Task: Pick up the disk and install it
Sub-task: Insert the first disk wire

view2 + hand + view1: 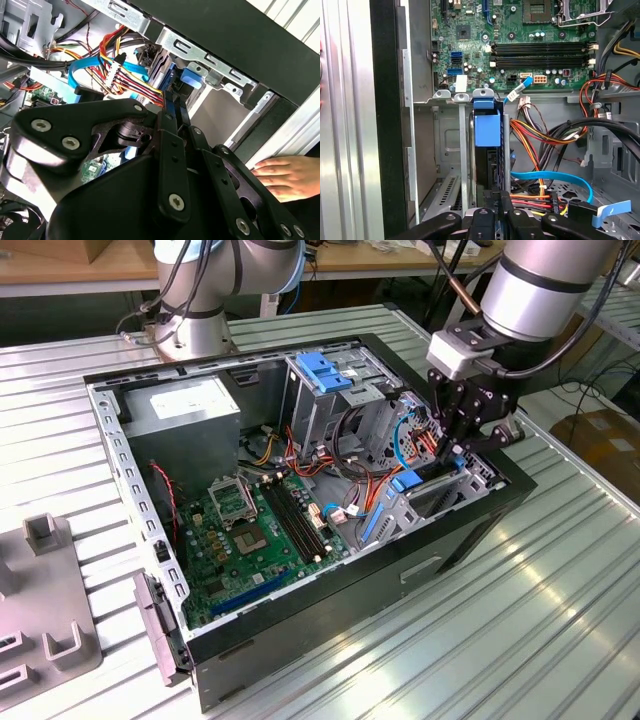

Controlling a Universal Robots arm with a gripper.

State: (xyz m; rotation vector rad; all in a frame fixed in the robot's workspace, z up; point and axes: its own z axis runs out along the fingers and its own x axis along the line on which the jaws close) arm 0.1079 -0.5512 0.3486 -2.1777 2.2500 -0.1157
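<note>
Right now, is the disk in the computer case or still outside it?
In. The disk stands on edge in a bay inside the case, with the gripper right at its end. Whether it is fully seated, cannot tell.

Your gripper (455, 452) sits low in the case's drive corner, hemmed in tight. Bundled red, yellow and blue cables (545, 140) crowd one side of the upright disk (486, 131); the slotted metal bay wall (447, 150) closes the other. Over the motherboard (255, 525), toward the exterior view's left, there is open room. A hand (290, 175) rests just outside the case.
</note>
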